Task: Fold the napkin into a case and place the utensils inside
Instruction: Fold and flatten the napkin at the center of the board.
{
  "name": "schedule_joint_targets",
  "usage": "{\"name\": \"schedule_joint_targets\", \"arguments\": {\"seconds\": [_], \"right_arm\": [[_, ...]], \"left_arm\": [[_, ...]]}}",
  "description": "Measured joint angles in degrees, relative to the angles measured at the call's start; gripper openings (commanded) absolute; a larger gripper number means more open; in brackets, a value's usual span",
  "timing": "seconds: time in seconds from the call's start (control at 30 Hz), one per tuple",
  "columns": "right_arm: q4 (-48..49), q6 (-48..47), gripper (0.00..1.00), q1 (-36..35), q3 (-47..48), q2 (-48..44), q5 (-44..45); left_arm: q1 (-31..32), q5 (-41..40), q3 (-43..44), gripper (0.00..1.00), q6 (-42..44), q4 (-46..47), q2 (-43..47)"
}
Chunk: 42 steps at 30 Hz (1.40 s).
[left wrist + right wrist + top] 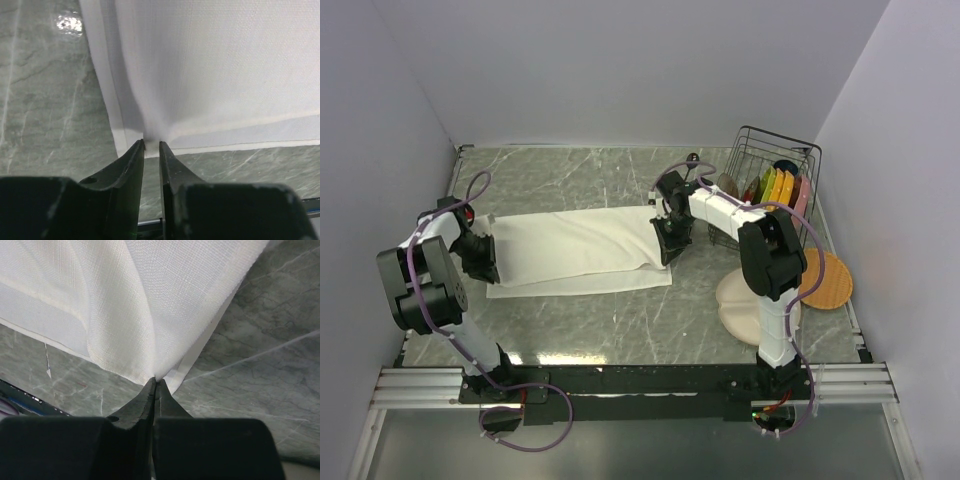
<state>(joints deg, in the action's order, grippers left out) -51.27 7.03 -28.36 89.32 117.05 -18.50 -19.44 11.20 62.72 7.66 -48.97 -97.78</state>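
Arm bases sit nearest in the top view, on the table's [600, 325] near edge. The napkin [575, 250] lies mid-table as a partly folded strip, its long axis left-right and roughly parallel to that edge. A lower layer shows along its near side. The left gripper [485, 262] is at the strip's left short end and the right gripper [667, 240] at its right short end, so each arm is nearest its own end. I can't pick out the utensils; they may be in the dish rack [775, 185] at the far right corner.

Left wrist view: the jaws stand a narrow slit apart. The napkin's near-left corner sits right at the tips, with cloth puckering toward the gap. I can't tell whether it's gripped or loose.

Right wrist view: the jaws are closed tight, pinching a corner of the napkin at the tips. Cloth fans away from them and the bare table is to the right.

My read is that the next fold goes across the short axis, so both ends have to travel together, perpendicular to the long axis. The left end needs a firm pinch first.
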Motion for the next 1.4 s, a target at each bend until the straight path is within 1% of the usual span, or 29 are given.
{"name": "schedule_joint_targets", "arguments": {"seconds": [0.07, 0.27, 0.33, 0.37, 0.67, 0.83, 1.07, 1.23, 1.4], "right_arm": [[0.0, 0.0, 0.0, 0.0, 0.0, 0.0, -0.04], [0.0, 0.0, 0.0, 0.0, 0.0, 0.02, -0.22], [0.0, 0.0, 0.0, 0.0, 0.0, 0.0, -0.24], [0.0, 0.0, 0.0, 0.0, 0.0, 0.02, -0.26], [-0.02, 0.0, 0.0, 0.0, 0.0, 0.0, -0.7], [-0.02, 0.17, 0.0, 0.0, -0.13, -0.2, -1.64], [-0.59, 0.57, 0.0, 0.0, -2.03, -4.52, -3.02], [-0.61, 0.59, 0.0, 0.0, -3.78, -5.7, -3.43], [-0.61, 0.59, 0.0, -0.15, -5.73, -5.7, -3.43]], "left_arm": [[0.39, 0.17, -0.24, 0.22, -0.09, 0.42, -0.33], [0.9, 0.72, -0.9, 0.13, -1.11, 1.6, -0.39], [0.9, 0.76, -0.9, 0.07, -1.31, 1.75, -0.61], [0.9, 0.81, -0.9, 0.01, -1.38, 1.81, -0.76], [0.9, 0.92, -0.9, 0.01, -1.4, 1.64, -1.42], [0.35, 0.76, -0.87, 0.01, -1.01, 0.22, 1.22], [-2.49, -0.11, -0.76, 0.01, 1.01, -2.95, 6.54], [-4.59, -0.61, -0.74, 0.01, 2.43, -4.09, 6.67], [-4.87, -0.76, -0.74, 0.01, 3.5, -4.13, 6.67]]}}
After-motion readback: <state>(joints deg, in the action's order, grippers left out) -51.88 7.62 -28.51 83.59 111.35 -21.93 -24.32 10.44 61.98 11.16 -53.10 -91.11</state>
